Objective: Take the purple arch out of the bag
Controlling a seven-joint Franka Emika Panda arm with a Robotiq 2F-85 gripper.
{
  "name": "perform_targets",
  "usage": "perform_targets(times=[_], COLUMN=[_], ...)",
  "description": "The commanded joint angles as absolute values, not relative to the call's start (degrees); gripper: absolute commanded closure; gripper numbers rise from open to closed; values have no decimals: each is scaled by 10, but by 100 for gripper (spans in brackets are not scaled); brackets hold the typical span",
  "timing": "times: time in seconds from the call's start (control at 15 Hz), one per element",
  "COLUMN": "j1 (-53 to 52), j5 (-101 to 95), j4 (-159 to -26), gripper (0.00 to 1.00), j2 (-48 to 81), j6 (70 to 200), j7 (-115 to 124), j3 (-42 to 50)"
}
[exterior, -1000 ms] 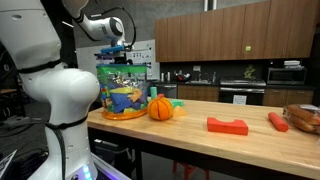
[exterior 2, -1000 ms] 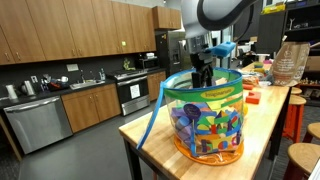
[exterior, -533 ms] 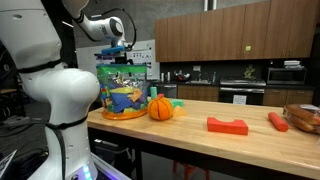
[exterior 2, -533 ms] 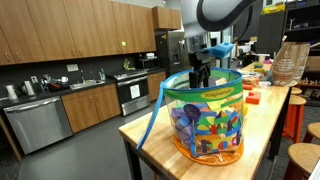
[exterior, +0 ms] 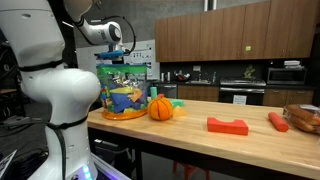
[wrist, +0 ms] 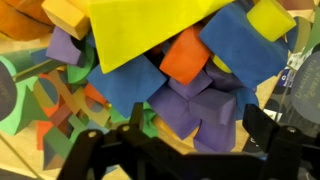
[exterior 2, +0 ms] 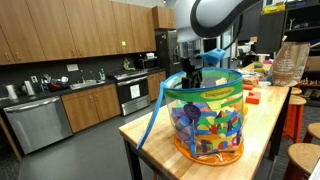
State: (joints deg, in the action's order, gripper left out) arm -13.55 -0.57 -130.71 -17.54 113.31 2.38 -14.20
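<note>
The bag (exterior: 125, 92) is clear plastic with a green rim and an orange base, and stands at the table's end; it is also seen in the other exterior view (exterior 2: 205, 120). My gripper (exterior: 117, 50) hangs over its open mouth (exterior 2: 190, 80). In the wrist view my gripper (wrist: 200, 125) is open and empty, looking down on several blocks. A purple block (wrist: 195, 105), seemingly the purple arch, lies between the fingertips, under an orange block (wrist: 185, 55) and blue ones. Its curve is not clear. A second purple piece (wrist: 65, 45) lies at the left.
An orange pumpkin (exterior: 160, 108) stands beside the bag. A flat red arch-like block (exterior: 227, 125) and a red cylinder block (exterior: 278, 121) lie further along the wooden table (exterior: 200, 140). A paper bag (exterior 2: 288, 62) and stools (exterior 2: 298, 115) are beyond.
My gripper has shifted a little sideways above the bag's mouth, leftward in one exterior view. The bag and the other objects have not moved.
</note>
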Motion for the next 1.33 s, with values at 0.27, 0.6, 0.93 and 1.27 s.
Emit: perform_targets(times=[0.27, 0.6, 0.93, 1.27], j1=[-153, -150, -151, -150], j5=[26, 22, 20, 17], j4=[-1275, -1260, -1244, -1234], gripper=[0, 0, 0, 32], j2=[-118, -87, -63, -52], j6=[1128, 1142, 1144, 1138], j7=[-34, -47, -56, -57], j3=[-142, -143, -145, -145])
